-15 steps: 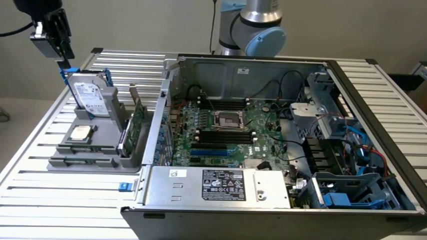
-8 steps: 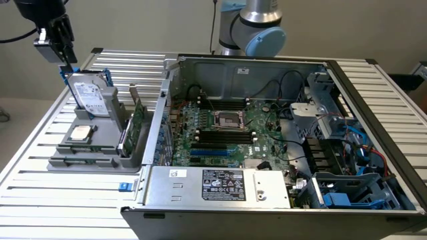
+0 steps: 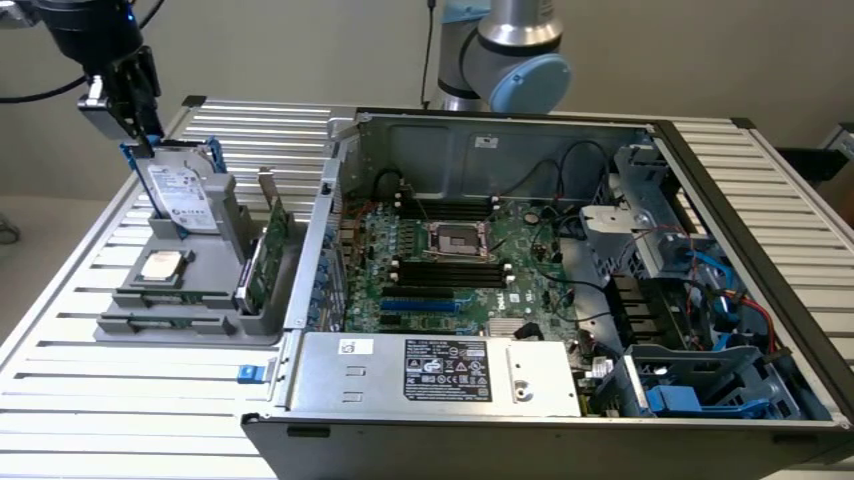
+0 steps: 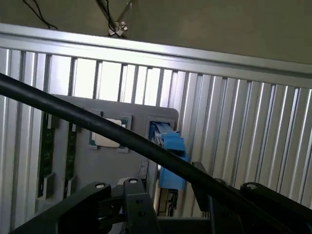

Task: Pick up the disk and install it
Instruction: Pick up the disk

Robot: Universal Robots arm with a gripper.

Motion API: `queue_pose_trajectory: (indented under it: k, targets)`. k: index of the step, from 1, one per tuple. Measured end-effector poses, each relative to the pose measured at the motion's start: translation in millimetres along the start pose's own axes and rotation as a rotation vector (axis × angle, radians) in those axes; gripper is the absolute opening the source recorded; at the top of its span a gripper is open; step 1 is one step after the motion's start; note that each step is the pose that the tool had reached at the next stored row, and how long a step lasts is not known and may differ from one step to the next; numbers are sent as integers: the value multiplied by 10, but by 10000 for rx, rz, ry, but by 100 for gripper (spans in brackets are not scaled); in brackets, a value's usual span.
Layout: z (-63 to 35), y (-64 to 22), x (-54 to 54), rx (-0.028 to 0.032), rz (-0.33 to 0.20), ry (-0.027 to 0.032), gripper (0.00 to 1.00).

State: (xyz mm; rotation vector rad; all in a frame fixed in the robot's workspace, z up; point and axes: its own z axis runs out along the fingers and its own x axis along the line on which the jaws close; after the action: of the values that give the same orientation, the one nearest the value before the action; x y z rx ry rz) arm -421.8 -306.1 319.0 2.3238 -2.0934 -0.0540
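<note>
The disk (image 3: 180,190), a silver-grey drive with a white label in a blue carrier, stands upright in a slot of the grey holder (image 3: 187,300) at the exterior view's left. My gripper (image 3: 144,135) comes down from above and is part open at the disk's upper blue edge. In the wrist view the blue carrier of the disk (image 4: 170,151) sits between my black fingers (image 4: 139,207), with my gripper (image 4: 170,197) part open around it. The drive's lower end still looks seated in the holder.
A square silver chip (image 3: 162,265) and a green circuit card (image 3: 274,250) sit in the same holder. The open computer case (image 3: 534,270) lies to the exterior view's right, with blue drive bays (image 3: 694,385) at its near right corner. A black cable (image 4: 122,136) crosses the wrist view.
</note>
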Motion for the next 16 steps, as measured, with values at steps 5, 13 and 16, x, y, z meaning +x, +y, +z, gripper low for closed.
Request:
queue_pose_trajectory:
  k: [5,13,16]
  targets:
    - [143,112,-17,5,625,-53,48]
    - [225,117,55,28,614,-368,48]
    - [255,115,71,38,609,-490,48]
